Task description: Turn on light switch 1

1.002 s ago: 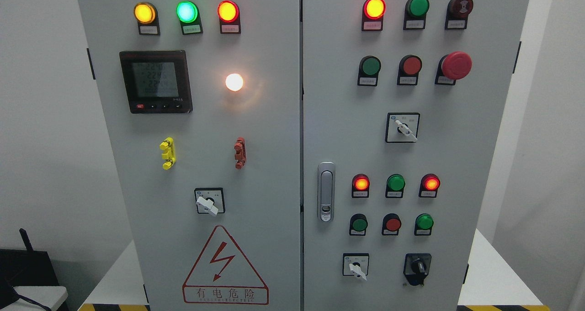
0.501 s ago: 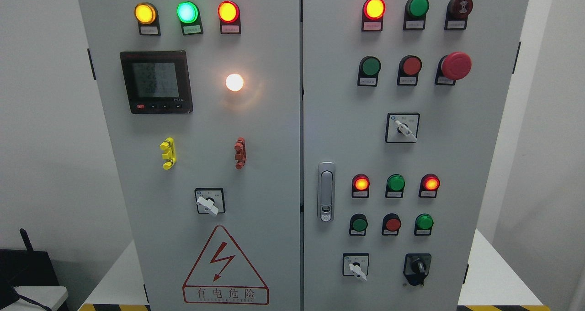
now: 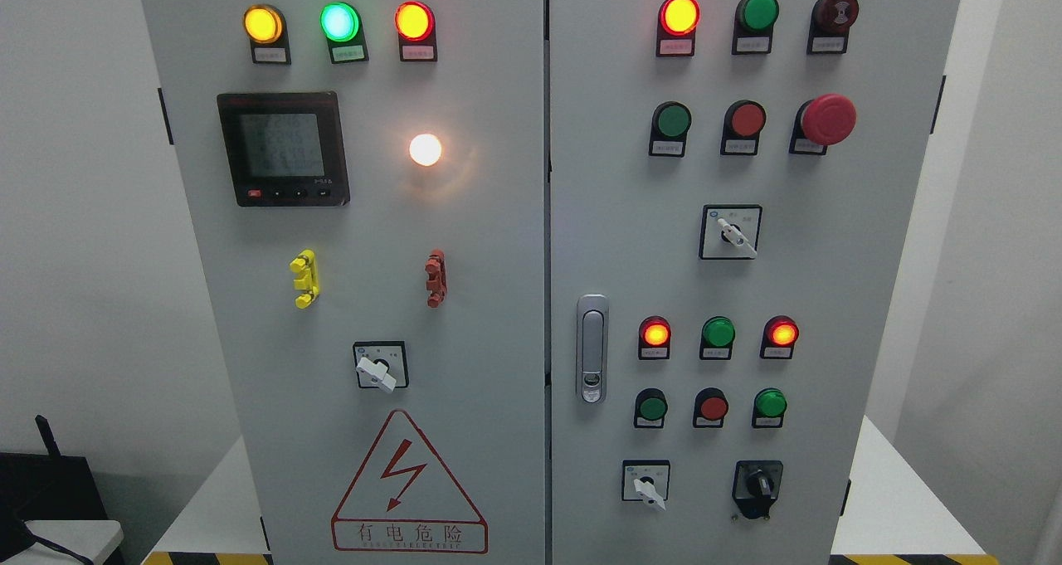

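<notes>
A: Where are the robot's hands, and how are they held?

B: Neither arm shows in the head view — no hand, no fingers, so their pose and how far open they are cannot be told from here.

A: What fills the view, then?

B: A grey electrical cabinet point(image 3: 465, 299) with two doors, seen straight on. The left door carries three lit lamps along the top: a yellow lamp point(image 3: 262, 22), a green lamp point(image 3: 339, 21) and a red lamp point(image 3: 413, 20). Below them sits a black digital meter point(image 3: 282, 148), and to its right a white bulb point(image 3: 425, 149) glows.

A: And the light switches?

B: Lower on that door are a yellow toggle point(image 3: 304, 278) and, to its right, a red-brown toggle point(image 3: 436, 278), well apart, at the same height. Which is switch 1 I cannot tell — no readable label. Beneath and between them is a white rotary selector point(image 3: 379, 370), its handle tilted, and under it a red warning triangle point(image 3: 408, 484) with a lightning bolt.

A: The right door?

B: A silver door handle point(image 3: 591, 348) near its left edge, rows of lamps and push buttons, a red mushroom button point(image 3: 827, 119) upper right, and a black rotary knob point(image 3: 757, 487) at the bottom
</notes>
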### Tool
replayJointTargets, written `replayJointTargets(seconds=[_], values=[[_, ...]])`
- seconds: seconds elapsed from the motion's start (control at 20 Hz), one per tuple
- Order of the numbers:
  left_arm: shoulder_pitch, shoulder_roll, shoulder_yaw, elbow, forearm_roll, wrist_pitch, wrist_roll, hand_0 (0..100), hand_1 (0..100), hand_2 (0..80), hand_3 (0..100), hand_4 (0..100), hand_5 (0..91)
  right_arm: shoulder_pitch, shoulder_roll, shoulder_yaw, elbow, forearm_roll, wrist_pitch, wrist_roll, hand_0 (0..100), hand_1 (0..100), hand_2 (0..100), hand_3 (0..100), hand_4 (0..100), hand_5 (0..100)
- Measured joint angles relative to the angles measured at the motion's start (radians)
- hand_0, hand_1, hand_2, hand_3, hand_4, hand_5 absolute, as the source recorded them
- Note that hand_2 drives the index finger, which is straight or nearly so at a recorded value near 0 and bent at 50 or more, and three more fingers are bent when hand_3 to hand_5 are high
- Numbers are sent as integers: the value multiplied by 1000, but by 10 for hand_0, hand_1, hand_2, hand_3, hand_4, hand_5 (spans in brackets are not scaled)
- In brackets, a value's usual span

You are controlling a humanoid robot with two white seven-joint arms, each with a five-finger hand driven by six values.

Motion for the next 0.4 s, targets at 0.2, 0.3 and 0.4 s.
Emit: replayJointTargets(seconds=[0.2,0.3,0.4], values=[[-22,-5,-39,45,-9,14,4,431,49,0,0,0,0,0,0,0,0,0,0,0,120,389,0,0,0,0],[-29,-7,-51,61,-11,17,3,430,49,0,0,0,0,0,0,0,0,0,0,0,120,389,0,0,0,0],[-33,-9,-62,76,-13,17,0,430,48,0,0,0,0,0,0,0,0,0,0,0,120,389,0,0,0,0]])
